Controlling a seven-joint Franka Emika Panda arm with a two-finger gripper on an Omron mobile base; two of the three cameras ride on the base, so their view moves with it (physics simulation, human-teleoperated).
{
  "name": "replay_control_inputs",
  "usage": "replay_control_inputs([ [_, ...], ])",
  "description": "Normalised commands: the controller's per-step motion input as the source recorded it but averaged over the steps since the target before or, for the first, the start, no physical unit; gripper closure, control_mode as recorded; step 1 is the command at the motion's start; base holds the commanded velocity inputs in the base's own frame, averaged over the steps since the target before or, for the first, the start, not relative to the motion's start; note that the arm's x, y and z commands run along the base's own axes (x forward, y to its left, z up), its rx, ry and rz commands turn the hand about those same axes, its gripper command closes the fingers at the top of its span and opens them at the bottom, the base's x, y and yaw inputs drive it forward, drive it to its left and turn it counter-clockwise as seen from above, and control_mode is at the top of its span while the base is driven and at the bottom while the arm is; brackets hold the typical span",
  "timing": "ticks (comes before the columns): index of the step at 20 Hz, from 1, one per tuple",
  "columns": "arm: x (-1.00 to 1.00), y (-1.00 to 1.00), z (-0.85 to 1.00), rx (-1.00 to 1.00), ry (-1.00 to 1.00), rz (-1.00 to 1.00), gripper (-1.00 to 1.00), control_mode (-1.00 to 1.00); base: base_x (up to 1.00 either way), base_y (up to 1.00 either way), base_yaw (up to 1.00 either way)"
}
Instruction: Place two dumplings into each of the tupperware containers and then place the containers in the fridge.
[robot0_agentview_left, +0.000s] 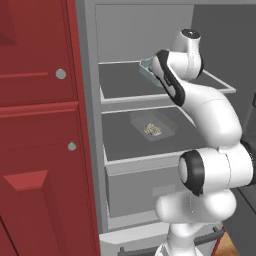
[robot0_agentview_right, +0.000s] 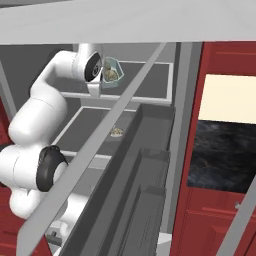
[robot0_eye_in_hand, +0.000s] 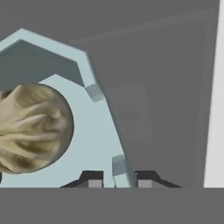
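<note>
My gripper is shut on the rim of the pale blue-green tupperware container, one finger on each side of the wall. A tan dumpling lies inside it. In the base views this container hangs tilted over the fridge's upper shelf, with the dumplings showing in it. The white-translucent container rests on the middle shelf with dumplings inside. My arm hides the hand in the left base view.
Red cabinets stand left of the fridge opening. The open fridge door with its racks runs along the right. A grey bottom drawer sits below the shelves. Red cabinets with a dark panel are beyond the door.
</note>
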Motion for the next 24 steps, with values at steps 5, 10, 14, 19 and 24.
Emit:
replay_control_inputs([
  [5, 0.37, 0.1, -0.37, 0.0, 0.04, 0.0, 1.0, -1.0, 0.0, 0.0, 0.0],
  [10, 0.26, 0.02, -0.13, 0.0, -0.01, 0.0, -1.0, -1.0, 0.0, 0.0, 0.0],
  [14, 0.04, 0.0, 0.0, 0.0, 0.02, 0.0, -1.0, -1.0, 0.0, 0.0, 0.0],
  [19, -0.01, 0.0, -0.11, 0.0, -0.17, 0.0, -1.0, -1.0, 0.0, 0.0, 0.0],
  [24, -0.41, 0.06, -0.13, -0.02, -0.37, -0.02, -1.0, -1.0, 0.0, 0.0, 0.0],
])
